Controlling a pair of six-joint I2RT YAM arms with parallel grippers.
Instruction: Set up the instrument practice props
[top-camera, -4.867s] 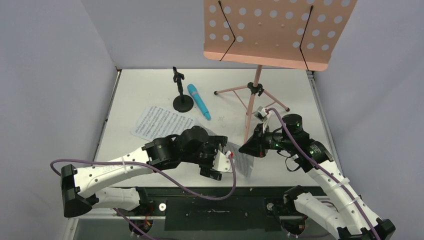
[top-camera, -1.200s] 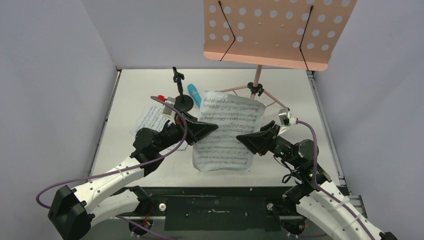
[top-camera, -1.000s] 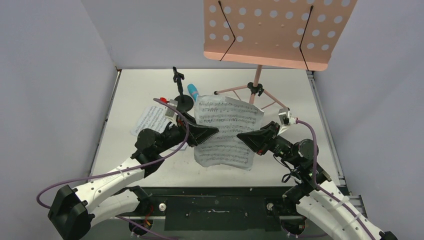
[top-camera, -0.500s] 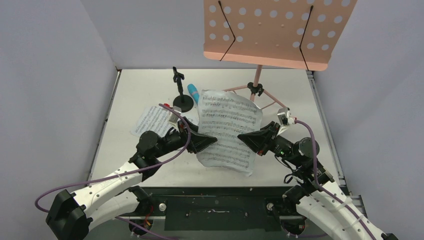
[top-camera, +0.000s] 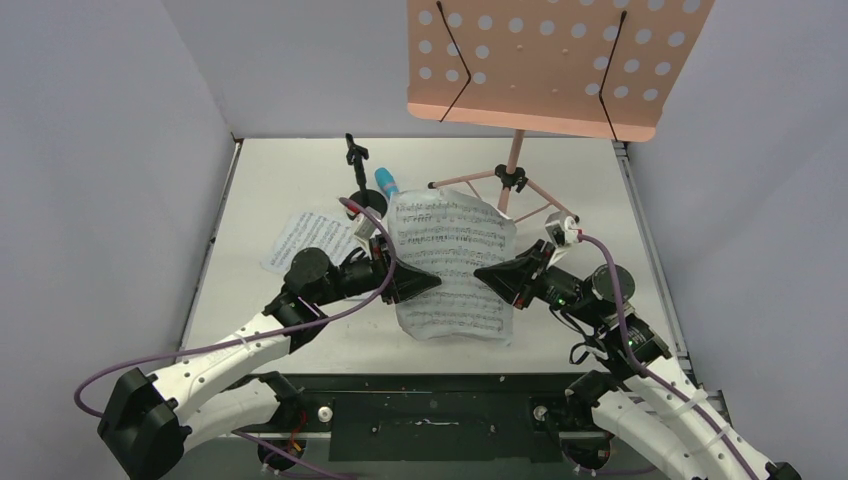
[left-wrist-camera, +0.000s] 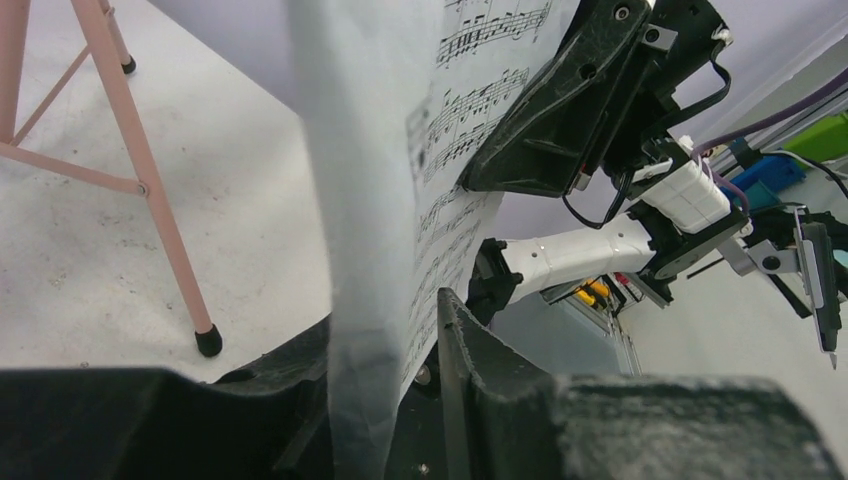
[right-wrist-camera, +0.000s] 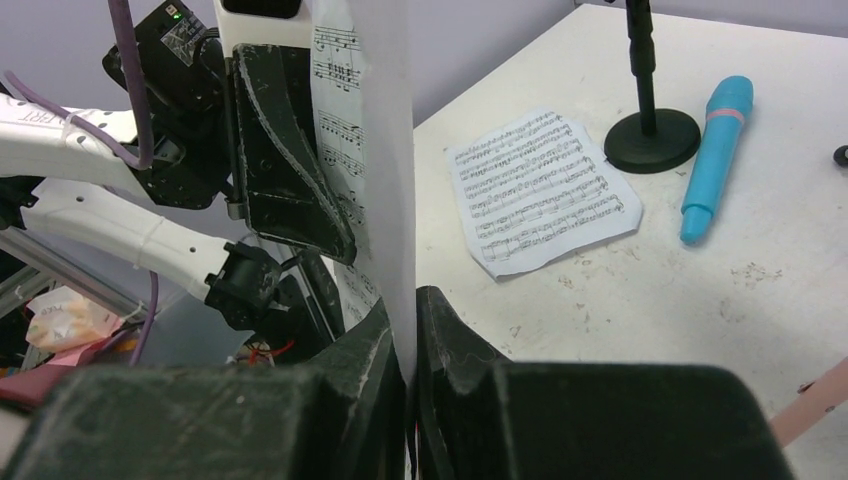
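In the top view, the held sheet (top-camera: 450, 270) hangs upright over the middle of the table (top-camera: 290, 165). The left gripper (top-camera: 425, 285) is at its 9 o'clock edge and the right gripper (top-camera: 485, 275) at its 3 o'clock edge. We think tearing or crumpling is the main risk if the arms pull apart or twist unevenly, since the paper bows between them. The music stand (top-camera: 555, 70) has its shelf high at 12 o'clock. Its pole and legs stand between sheet and shelf, so a low path could snag them. The microphone (top-camera: 385, 182) and mic stand (top-camera: 356, 165) sit at 11 o'clock, and the spare sheet (top-camera: 300, 240) at 9 o'clock, close to the left arm.

From the left wrist, the sheet runs between the jaws, but we cannot tell whether they press it. A loose hold would let that edge slip. One stand leg crosses at 9 o'clock.

From the right wrist, the jaws are pinched tight on the sheet's edge. Microphone, mic stand and spare sheet lie at 2 o'clock, well apart from the grip.
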